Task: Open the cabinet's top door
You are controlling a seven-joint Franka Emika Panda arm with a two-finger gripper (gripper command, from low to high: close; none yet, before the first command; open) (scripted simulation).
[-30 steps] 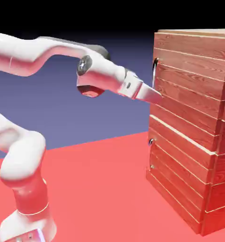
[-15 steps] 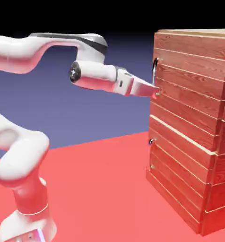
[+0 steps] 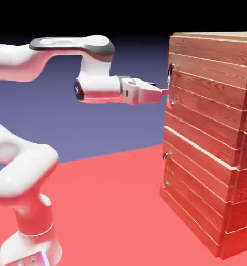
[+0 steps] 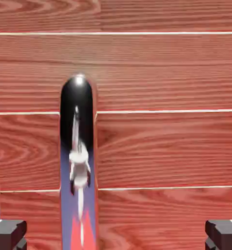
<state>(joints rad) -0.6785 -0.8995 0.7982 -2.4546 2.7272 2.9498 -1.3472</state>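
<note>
The pincer (image 4: 116, 235) stands wide, its tips well apart; the top handle (image 4: 79, 146), a shiny upright bar, lies just ahead of it, between the tips' lines in the hand view, though contact cannot be told; behind the handle is the closed top door (image 4: 169, 151); the cabinet (image 3: 211, 96) reaches above and below the pincer; a lower handle (image 3: 165, 166) sits beneath it.
</note>
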